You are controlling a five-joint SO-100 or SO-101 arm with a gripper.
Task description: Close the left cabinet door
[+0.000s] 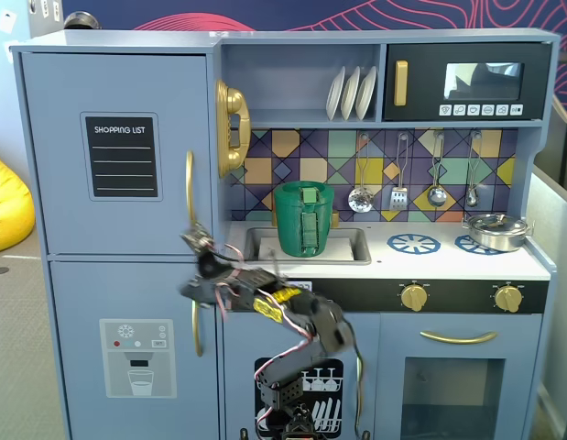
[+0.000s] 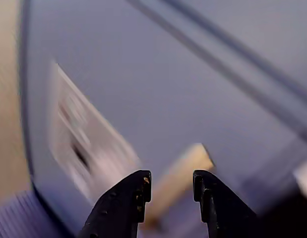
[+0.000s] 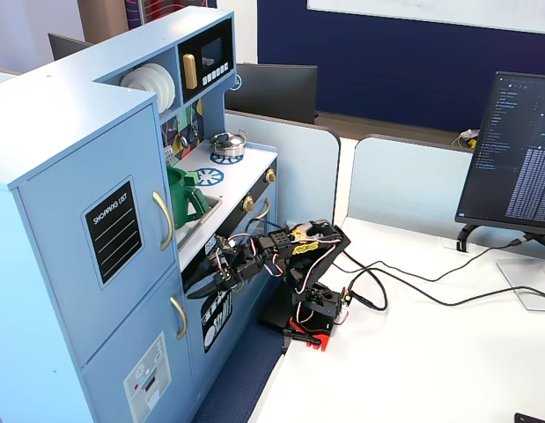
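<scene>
The left cabinet door point(image 1: 118, 151) is light blue with a black SHOPPING LIST panel point(image 1: 123, 156) and a curved gold handle point(image 1: 189, 188). It lies flush with the cabinet front in both fixed views point(image 3: 96, 229). My gripper point(image 1: 199, 261) is open and empty. It hovers in front of the seam between this door and the dispenser door point(image 1: 127, 348) below, near their right edges. It is blurred in a fixed view point(image 3: 206, 271). In the wrist view the open gripper point(image 2: 172, 181) frames a blurred gold handle point(image 2: 180, 171) without touching it, and the dispenser graphic point(image 2: 84, 144) shows on the left.
A green pitcher point(image 1: 304, 218) stands in the sink, with a gold toy phone point(image 1: 232, 128) on the wall. A microwave point(image 1: 466, 82), a pot point(image 1: 496, 231) and a lower oven door point(image 1: 457, 376) are on the right. The arm's base point(image 3: 312, 317) sits on the white desk, with cables and a monitor point(image 3: 510, 159) to its right.
</scene>
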